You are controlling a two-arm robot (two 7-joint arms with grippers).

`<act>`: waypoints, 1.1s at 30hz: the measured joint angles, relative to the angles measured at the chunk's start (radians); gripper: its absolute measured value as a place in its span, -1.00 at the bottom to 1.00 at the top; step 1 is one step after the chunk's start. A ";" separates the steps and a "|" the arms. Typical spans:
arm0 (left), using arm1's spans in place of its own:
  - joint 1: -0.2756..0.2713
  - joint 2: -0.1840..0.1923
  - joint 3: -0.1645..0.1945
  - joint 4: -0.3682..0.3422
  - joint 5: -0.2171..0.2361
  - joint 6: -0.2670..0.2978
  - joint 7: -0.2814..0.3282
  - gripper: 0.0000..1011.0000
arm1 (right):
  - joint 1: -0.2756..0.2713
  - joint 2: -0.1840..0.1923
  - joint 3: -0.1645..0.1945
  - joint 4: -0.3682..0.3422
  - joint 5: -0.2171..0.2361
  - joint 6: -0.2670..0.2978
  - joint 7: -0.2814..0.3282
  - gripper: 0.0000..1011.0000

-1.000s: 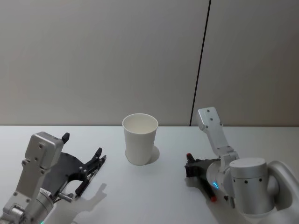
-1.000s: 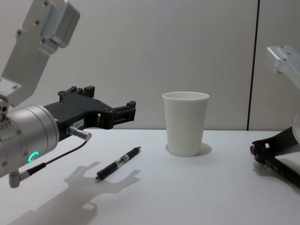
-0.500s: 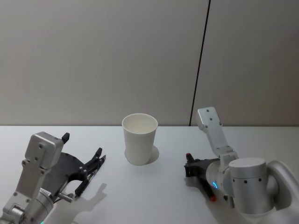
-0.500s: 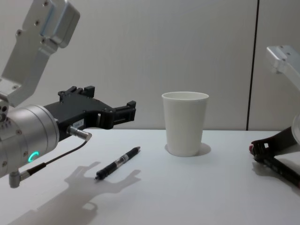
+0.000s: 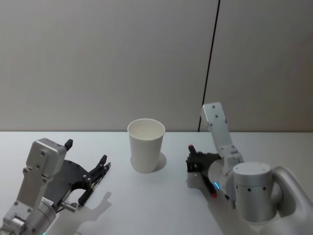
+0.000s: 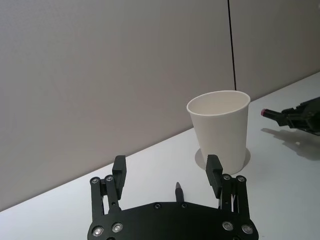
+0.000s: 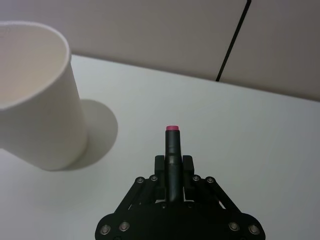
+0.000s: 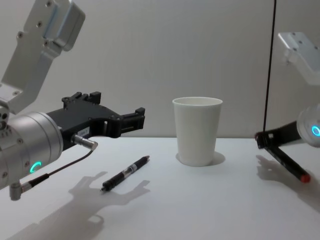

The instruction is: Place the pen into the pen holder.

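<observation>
The pen holder point(image 5: 145, 147) point(image 8: 197, 131) point(image 6: 221, 127) point(image 7: 37, 95) is a white paper cup standing upright mid-table. A black pen point(image 8: 126, 173) lies flat on the table left of it; its tip point(image 6: 178, 188) shows between my left gripper's fingers. My left gripper point(image 5: 93, 178) point(image 8: 132, 120) point(image 6: 166, 165) hovers open just above that pen. To the right of the cup, my right gripper point(image 5: 193, 164) point(image 8: 270, 137) is shut on a dark pen point(image 7: 172, 150) point(image 8: 287, 162) with red ends, held off the table and slanted, its pink tip toward the cup.
The white tabletop point(image 5: 161, 205) reaches back to a grey wall point(image 5: 122, 58) with a dark vertical seam point(image 5: 211, 63). Bare table lies in front of the cup and between the two arms.
My right gripper has lifted and moved left toward the cup with its pen. The left gripper, the pen on the table and the cup have stayed put.
</observation>
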 joint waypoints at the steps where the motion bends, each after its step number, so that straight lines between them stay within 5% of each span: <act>1: 0.000 0.000 0.000 0.000 0.000 0.000 0.000 0.99 | 0.002 -0.003 0.000 0.002 -0.002 -0.010 -0.002 -0.61; 33: 0.000 0.000 0.000 0.000 0.000 0.000 0.000 0.98 | 0.051 -0.068 0.024 0.055 -0.046 -0.502 -0.031 -0.61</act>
